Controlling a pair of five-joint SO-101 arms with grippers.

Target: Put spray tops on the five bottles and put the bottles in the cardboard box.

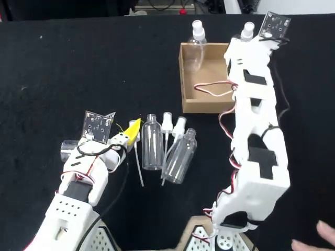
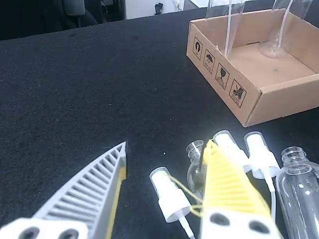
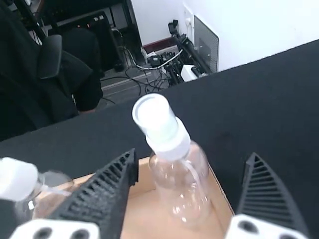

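Jaws of the left gripper (image 2: 165, 144) stand partly open and hold nothing. One finger is grey ribbed plastic and the other yellow, both tapering to points. Between them on the cloth lies a loose spray top (image 2: 167, 193): a white cylinder with a thin clear dip tube trailing from it.

Just past the yellow finger is the round mouth of an uncapped bottle (image 2: 196, 149). Next come a second spray top (image 2: 230, 150) and a third spray top (image 2: 261, 155), side by side. Beyond them lies a tilted bottle (image 2: 299, 184) of clear smooth plastic with a threaded neck, also uncapped. This group sits near the middle of the worktop (image 1: 78, 63), which is black and matte, a little toward its near edge.

The right gripper (image 3: 193, 154) has its jaws open. Its black ribbed triangular fingers sit either side of a capped bottle (image 3: 179, 189), with a gap on each side and no contact. This bottle is clear and round-shouldered with a white top fitted. It stands upright in the far right corner of the cardboard box (image 1: 199, 107).

A second capped bottle (image 1: 198, 44) stands upright in the box's far left corner. The box is brown, shallow, open-topped and roughly square. It sits toward the far edge of the worktop, right of centre.

A clear cylinder (image 1: 68, 148) shows from beneath the left arm, toward the left edge. I cannot tell whether it is another bottle.
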